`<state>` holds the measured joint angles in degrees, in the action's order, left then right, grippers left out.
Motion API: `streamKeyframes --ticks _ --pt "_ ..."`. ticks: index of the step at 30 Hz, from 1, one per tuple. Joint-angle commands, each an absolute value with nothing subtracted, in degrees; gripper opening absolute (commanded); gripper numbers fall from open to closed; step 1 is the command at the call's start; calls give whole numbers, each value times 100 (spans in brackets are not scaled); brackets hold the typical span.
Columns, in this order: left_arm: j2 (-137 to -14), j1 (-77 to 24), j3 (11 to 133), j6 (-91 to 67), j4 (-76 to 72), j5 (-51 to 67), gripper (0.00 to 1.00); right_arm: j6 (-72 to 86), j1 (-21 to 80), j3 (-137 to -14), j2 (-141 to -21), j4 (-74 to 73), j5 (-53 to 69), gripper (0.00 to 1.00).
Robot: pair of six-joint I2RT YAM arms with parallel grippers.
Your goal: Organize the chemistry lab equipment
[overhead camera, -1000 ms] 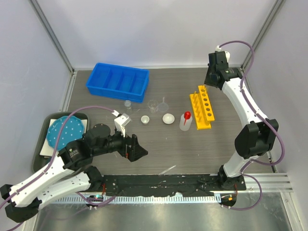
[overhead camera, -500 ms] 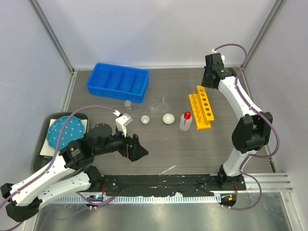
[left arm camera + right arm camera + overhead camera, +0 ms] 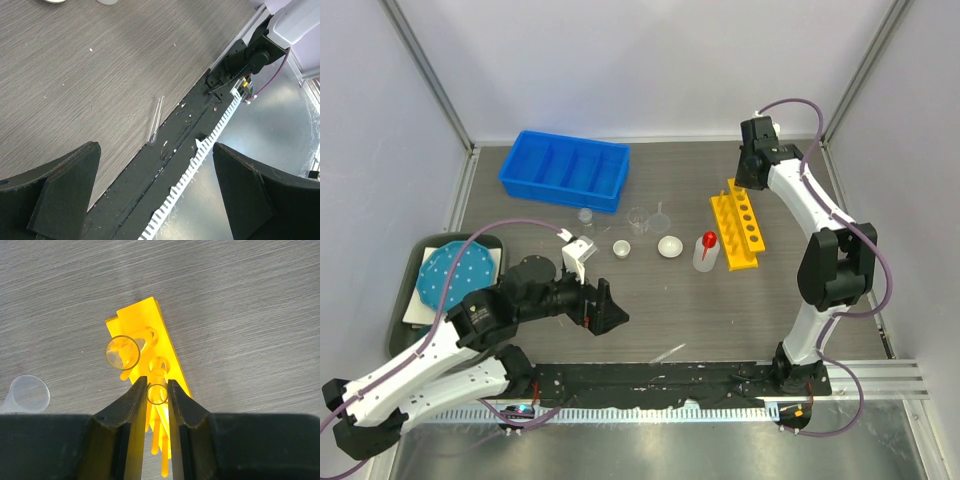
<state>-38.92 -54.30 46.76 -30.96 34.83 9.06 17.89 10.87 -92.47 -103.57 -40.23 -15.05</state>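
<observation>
Grey wood-grain counter [image 3: 650,290] carries the yellow holed rack [image 3: 738,225], over whose far end the right pincer [image 3: 158,386] has swung, pinching a thin clear tube [image 3: 158,394] seemingly ready for slotting, while the left pincer [image 3: 155,150] hangs spread above a loose tube [image 3: 156,120].

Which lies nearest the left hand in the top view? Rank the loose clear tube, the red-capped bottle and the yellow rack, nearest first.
1. loose clear tube: lying at the near edge, just right of the left hand.
2. red-capped bottle: farther back and to the right.
3. yellow rack: beyond the bottle, farthest right.
</observation>
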Motion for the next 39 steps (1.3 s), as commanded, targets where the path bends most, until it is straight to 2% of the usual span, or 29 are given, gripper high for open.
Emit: streamKeyframes --ticks 1,8,14,15,21,28,39 --pt "-3885 -5414 4746 -2997 3472 932 100 1696 1081 -9413 -10380 -3885 -1468 13" --pt "-3867 -5414 4746 -2988 3489 932 100 1670 1081 -9466 -10494 -3902 -1433 13" --pt "-3902 -5423 4755 -2979 3507 888 100 1687 1081 -9431 -10547 -3894 -1354 25" --pt "-3902 -5423 4755 -2979 3516 888 100 1687 1072 -9422 -10547 -3885 -1354 27" --pt "-3929 -5423 4755 -2988 3533 879 100 1714 1081 -9439 -10477 -3876 -1336 57" --pt "-4051 -5414 4807 -3023 3516 888 100 1688 1133 -9466 -10143 -3990 -1458 63" --pt "-4649 -5440 4720 -3225 3507 580 98 1652 1959 -8878 -8351 -4218 -2135 65"
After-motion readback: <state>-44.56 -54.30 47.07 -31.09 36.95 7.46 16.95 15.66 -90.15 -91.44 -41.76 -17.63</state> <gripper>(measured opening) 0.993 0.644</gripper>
